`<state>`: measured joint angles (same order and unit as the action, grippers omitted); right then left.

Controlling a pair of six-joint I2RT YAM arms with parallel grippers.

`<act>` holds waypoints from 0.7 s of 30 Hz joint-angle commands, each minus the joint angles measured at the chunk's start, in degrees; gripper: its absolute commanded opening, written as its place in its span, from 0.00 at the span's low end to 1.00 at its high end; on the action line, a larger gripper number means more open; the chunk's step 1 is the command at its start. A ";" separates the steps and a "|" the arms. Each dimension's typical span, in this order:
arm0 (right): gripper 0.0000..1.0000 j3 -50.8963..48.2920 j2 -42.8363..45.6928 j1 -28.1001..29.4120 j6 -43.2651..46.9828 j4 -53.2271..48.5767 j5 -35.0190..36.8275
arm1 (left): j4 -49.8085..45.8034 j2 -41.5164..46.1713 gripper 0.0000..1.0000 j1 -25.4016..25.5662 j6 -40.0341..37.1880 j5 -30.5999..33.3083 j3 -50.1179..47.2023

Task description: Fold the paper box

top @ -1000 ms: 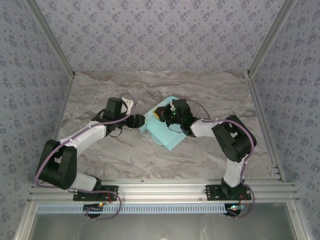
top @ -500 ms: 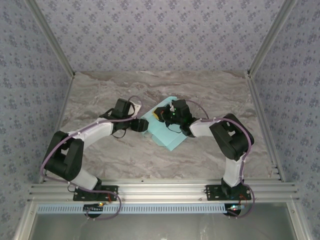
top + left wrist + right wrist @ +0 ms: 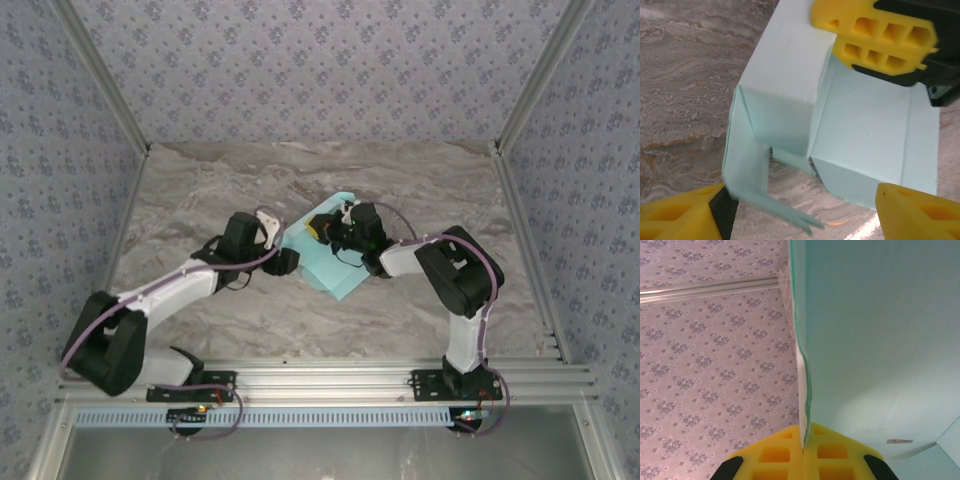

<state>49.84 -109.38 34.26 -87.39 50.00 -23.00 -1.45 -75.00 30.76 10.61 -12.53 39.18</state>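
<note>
The light aqua-blue paper box (image 3: 330, 262) lies half folded in the middle of the table, with walls standing up. My right gripper (image 3: 322, 229) is shut on the box's upright wall (image 3: 805, 365), the card edge pinched between its yellow fingers (image 3: 830, 457). That gripper's yellow fingers (image 3: 880, 40) show at the top of the left wrist view, over the box (image 3: 865, 125). My left gripper (image 3: 800, 212) is open at the box's left side, its yellow fingertips (image 3: 680, 212) wide apart. A loose flap (image 3: 747, 180) hangs blurred beside its left finger.
The marble table (image 3: 200, 190) stretches around the box, with patterned walls and aluminium rails (image 3: 525, 230) on both sides. The arm bases are bolted to the near rail (image 3: 320, 378).
My left arm has swung lower and closer to the box's left side. The right gripper has kept its hold on the wall and barely moved.
</note>
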 commanded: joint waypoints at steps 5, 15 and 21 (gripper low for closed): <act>0.00 -2.06 -2.90 -1.17 0.85 7.37 -2.33 | 20.36 6.05 0.79 0.44 3.40 0.93 -13.54; 0.00 -2.91 -5.33 -1.72 -1.23 12.65 -4.93 | 44.12 4.43 0.88 3.31 -12.65 1.24 -26.79; 0.00 -3.65 -6.09 -2.17 -4.38 16.71 -6.34 | 43.53 7.73 0.89 3.24 -20.05 4.48 -27.37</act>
<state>47.13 -114.45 32.58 -89.80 64.58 -27.55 38.72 -69.28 33.82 -3.20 -9.04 11.81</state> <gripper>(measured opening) 0.050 0.884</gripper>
